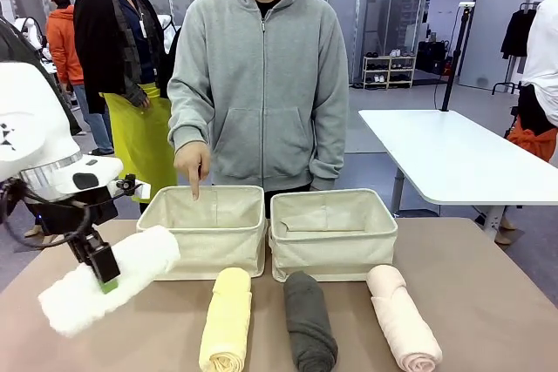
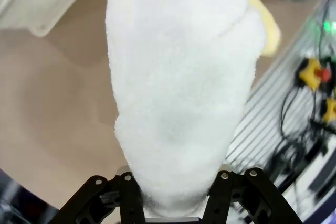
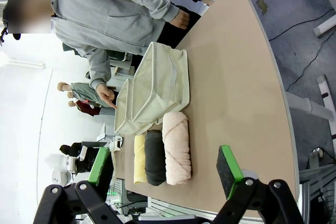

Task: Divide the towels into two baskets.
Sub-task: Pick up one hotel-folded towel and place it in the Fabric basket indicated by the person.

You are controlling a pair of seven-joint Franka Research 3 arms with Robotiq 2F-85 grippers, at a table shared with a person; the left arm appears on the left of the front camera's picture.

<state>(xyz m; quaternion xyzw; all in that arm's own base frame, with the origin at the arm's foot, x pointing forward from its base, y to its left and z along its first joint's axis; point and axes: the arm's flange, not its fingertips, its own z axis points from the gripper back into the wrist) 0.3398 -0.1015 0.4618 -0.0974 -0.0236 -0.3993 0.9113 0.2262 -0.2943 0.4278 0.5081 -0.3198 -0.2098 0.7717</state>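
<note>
My left gripper [image 1: 105,274] is shut on the white towel [image 1: 109,289] and holds it tilted above the table's left part. In the left wrist view the white towel [image 2: 181,93] sticks out from between the fingers [image 2: 223,203]. On the table in front of the baskets lie the pale yellow towel [image 1: 227,320], the dark grey towel [image 1: 309,324] and the pale pink towel [image 1: 403,320]. The left basket [image 1: 205,254] and the right basket [image 1: 336,257] stand side by side behind them. My right gripper [image 3: 165,167] is open, high above the table's end, with nothing between its green pads [image 3: 228,167].
A person in a grey hoodie stands at the far side, and the hand [image 1: 193,163] points a finger down at the left basket's far rim. The tan table [image 1: 488,302] has bare room at the right. A white table [image 1: 453,154] stands farther back.
</note>
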